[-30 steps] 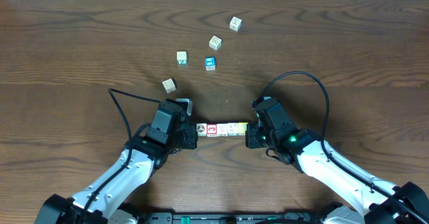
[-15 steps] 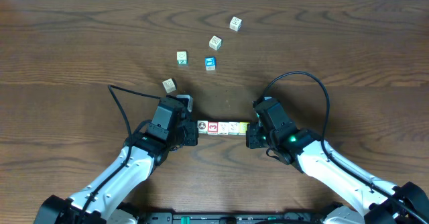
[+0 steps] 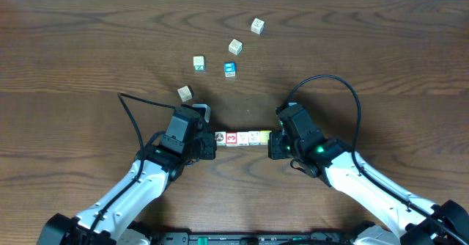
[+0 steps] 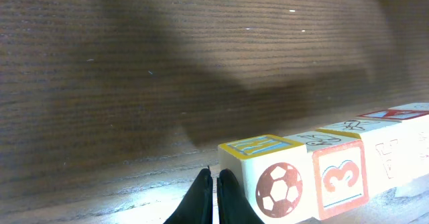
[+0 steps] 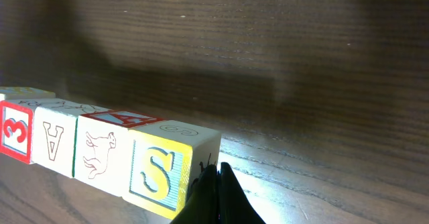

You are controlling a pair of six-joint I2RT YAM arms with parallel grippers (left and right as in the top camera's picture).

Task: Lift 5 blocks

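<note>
Several blocks [image 3: 242,138] form one tight straight row between my two grippers. My left gripper [image 3: 213,139] is shut, and the side of its fingers presses on the row's left end. The left wrist view shows the left gripper [image 4: 214,180] against the soccer-ball block [image 4: 275,184], with the red "3" block [image 4: 338,177] beside that. My right gripper [image 3: 272,138] is shut and presses the right end. In the right wrist view the right gripper [image 5: 216,174] touches the yellow "S" block [image 5: 161,170], with the horse block [image 5: 100,153] and the "A" block [image 5: 55,138] beyond. I cannot tell whether the row's underside touches the wood.
Loose cubes lie farther back: a blue-faced cube [image 3: 230,69], a green-marked cube [image 3: 198,63], a tan cube [image 3: 185,93] and two more [image 3: 235,47], [image 3: 257,26]. Black cables [image 3: 130,113] loop beside the left arm and the right arm [image 3: 344,91].
Both grippers and the block row between them have shifted together slightly toward the far side in the overhead view. Both stay shut, and the loose cubes have not moved.
</note>
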